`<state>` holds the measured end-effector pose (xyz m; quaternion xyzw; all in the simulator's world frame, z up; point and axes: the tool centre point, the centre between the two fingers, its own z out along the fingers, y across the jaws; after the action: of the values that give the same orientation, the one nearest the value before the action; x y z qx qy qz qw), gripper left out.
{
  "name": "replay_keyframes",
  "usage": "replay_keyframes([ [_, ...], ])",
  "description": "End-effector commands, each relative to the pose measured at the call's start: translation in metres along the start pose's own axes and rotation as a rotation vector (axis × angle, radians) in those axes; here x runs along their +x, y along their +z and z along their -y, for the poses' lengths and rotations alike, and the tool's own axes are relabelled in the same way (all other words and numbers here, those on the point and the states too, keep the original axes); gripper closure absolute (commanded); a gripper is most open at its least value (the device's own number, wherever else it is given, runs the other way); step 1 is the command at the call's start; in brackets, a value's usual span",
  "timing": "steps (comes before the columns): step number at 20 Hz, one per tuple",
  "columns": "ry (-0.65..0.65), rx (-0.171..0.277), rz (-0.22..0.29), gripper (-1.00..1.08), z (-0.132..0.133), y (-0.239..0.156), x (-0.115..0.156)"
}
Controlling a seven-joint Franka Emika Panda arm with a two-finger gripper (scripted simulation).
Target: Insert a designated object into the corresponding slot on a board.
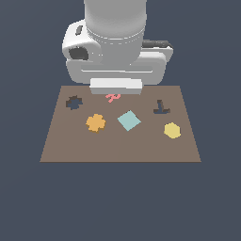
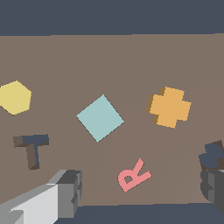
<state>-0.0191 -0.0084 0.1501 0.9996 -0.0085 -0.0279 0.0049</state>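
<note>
Dark blue background surrounds the board (image 1: 120, 146). The hand (image 2: 140, 192) is seen wide and empty above the pink R (image 2: 133, 176). The orange piece (image 2: 169, 107) lies beyond it, away from both fingers; the slot (image 1: 74, 102) is nearby.

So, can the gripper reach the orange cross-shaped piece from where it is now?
Probably yes. The orange piece lies flat on the board, apart from the light-blue square, with nothing over it. The gripper holds nothing between its fingers.
</note>
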Motion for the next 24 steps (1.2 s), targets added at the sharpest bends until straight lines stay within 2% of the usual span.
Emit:
replay_keyframes([
  [1, 0.000, 0.000, 0.000, -0.92, 0.000, 0.000, 0.000],
  [10, 0.041, 0.002, -0.010, -0.92, -0.013, 0.019, 0.010],
  [24, 0.201, 0.014, -0.050, -0.92, -0.065, 0.090, 0.048],
])
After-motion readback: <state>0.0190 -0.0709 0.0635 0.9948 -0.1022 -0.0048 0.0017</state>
